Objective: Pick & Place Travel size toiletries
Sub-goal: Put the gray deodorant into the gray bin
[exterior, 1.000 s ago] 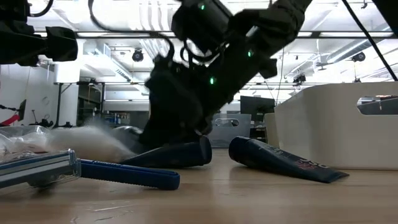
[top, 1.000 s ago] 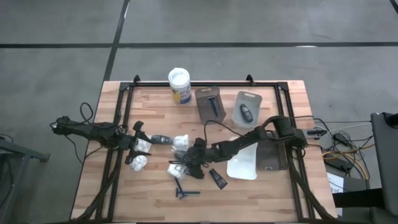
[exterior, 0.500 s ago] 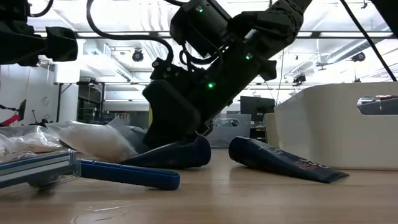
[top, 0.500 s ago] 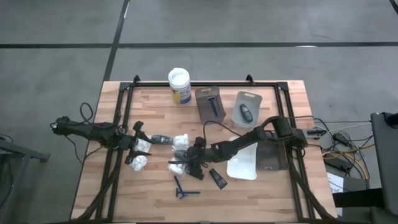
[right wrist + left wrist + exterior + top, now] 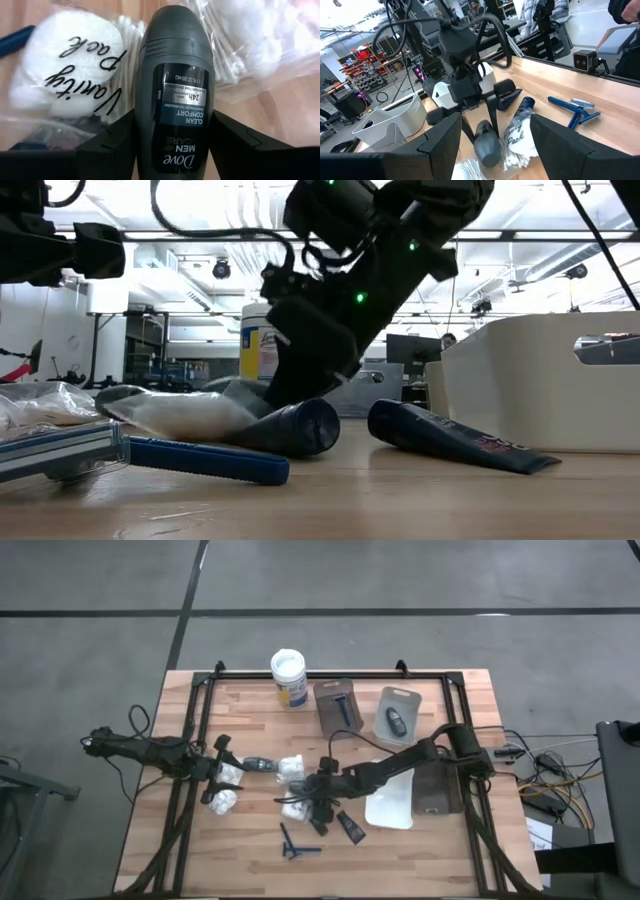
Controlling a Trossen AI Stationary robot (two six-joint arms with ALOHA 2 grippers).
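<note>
Lying nearest the table's front edge are two crossed blue razors (image 5: 296,845), with a small black tube (image 5: 350,828) just to their right. Behind them, near the middle of the table, the right gripper (image 5: 312,808) is down at the tabletop with its fingers on either side of a dark grey oval bottle (image 5: 176,95); the right wrist view shows the bottle, labelled as a men's deodorant, filling the gap between both fingers, though whether they press firmly on it cannot be told. A white packet marked "Vanity Pack" (image 5: 70,75) lies just beside the bottle, holding cotton pads and swabs. To the left, the left gripper (image 5: 222,772) waits with its fingers spread wide, hovering at more white lumpy packets (image 5: 228,790) and holding nothing. A white tray (image 5: 392,802) lies to the right of the working arm. Farther back, a grey tray (image 5: 337,708) holds a third razor, and another tray (image 5: 397,715) holds a second dark bottle. At the far edge stands a white-lidded tub (image 5: 288,678).
</note>
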